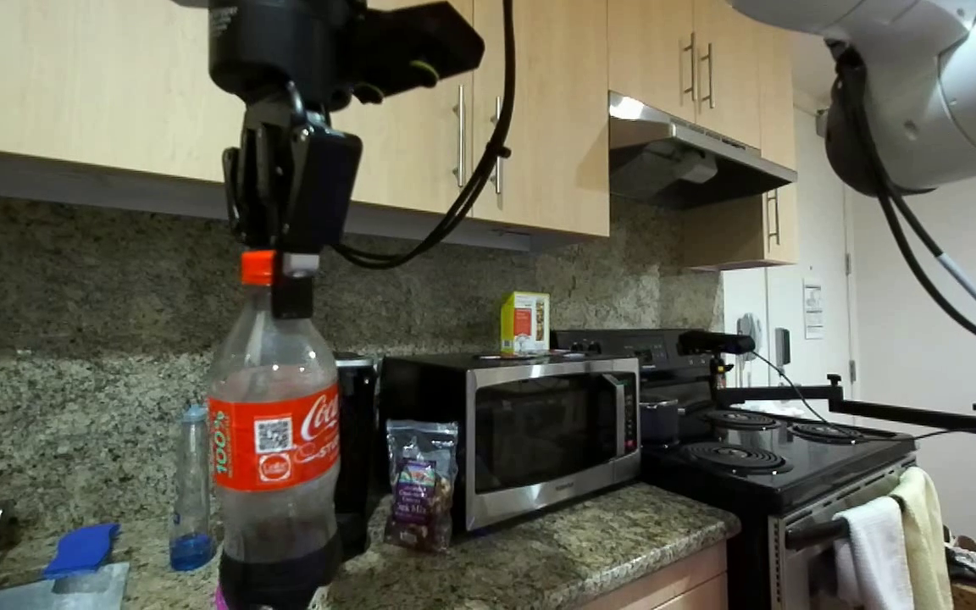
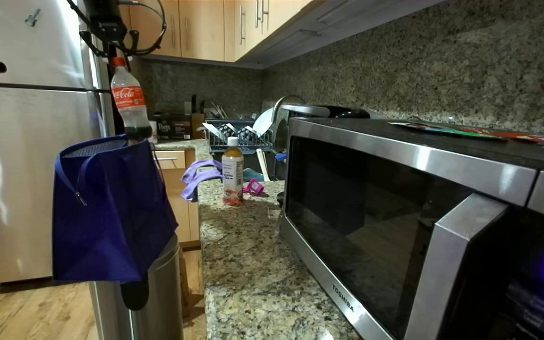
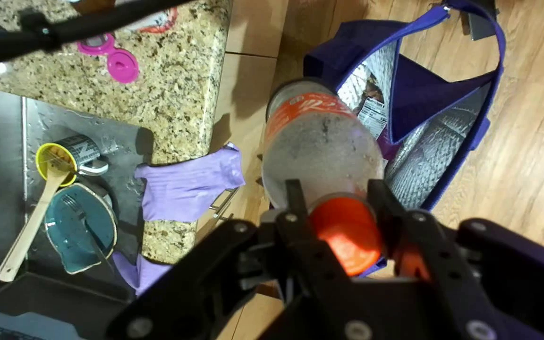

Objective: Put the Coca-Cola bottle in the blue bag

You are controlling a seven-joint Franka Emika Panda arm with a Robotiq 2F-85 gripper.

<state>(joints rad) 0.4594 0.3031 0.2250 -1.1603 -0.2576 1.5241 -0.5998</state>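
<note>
The Coca-Cola bottle (image 1: 274,440) hangs nearly upright, cap up, with dark cola at its bottom. It also shows in an exterior view (image 2: 128,97) and in the wrist view (image 3: 321,146). My gripper (image 3: 335,189) is shut on its red cap and neck, one finger on each side. The blue bag (image 2: 106,217) stands open at the top, with a silver lining. In the wrist view the bag (image 3: 413,101) lies to the right of the bottle and holds some packets. The bottle's base is hidden at the bag's rim; I cannot tell whether it is inside or behind.
A metal bin (image 2: 165,283) stands at the bag's lower right. The granite counter (image 2: 234,255) bears a white-labelled bottle (image 2: 232,174) and a microwave (image 2: 366,203). A purple cloth (image 3: 189,184) hangs over the sink's edge. A fridge (image 2: 26,179) stands behind the bag.
</note>
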